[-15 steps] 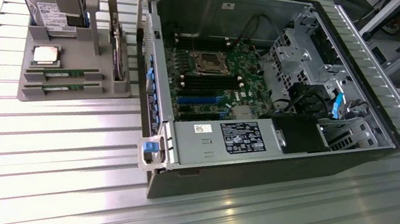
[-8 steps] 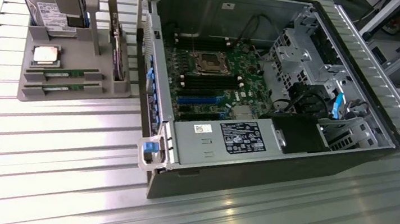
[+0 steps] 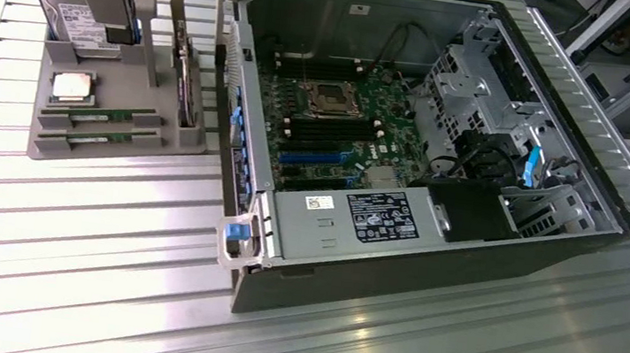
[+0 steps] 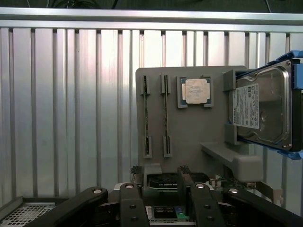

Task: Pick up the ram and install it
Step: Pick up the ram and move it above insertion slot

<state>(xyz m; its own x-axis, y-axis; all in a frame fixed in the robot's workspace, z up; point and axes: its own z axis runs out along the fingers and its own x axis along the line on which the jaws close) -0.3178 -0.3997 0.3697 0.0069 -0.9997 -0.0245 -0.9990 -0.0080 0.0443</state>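
Two ram sticks, thin green boards, stand on edge side by side in slots of a grey holder (image 3: 123, 88). In the exterior view they are the ram (image 3: 101, 119) and its twin (image 3: 99, 140), at the holder's near end. In the wrist view the ram (image 4: 146, 118) and the twin (image 4: 165, 118) lie ahead of my gripper (image 4: 160, 177). The gripper is open, its dark fingers (image 4: 133, 198) apart with nothing between them. It hangs over the holder.
The holder also carries a square silver processor chip (image 4: 196, 91) and a large silver hard drive (image 4: 262, 106) in a blue bracket. The open computer case (image 3: 415, 134) lies at the exterior view's right, with black memory slots (image 3: 326, 131) on its green motherboard. All rest on a ribbed metal table (image 3: 83, 230).
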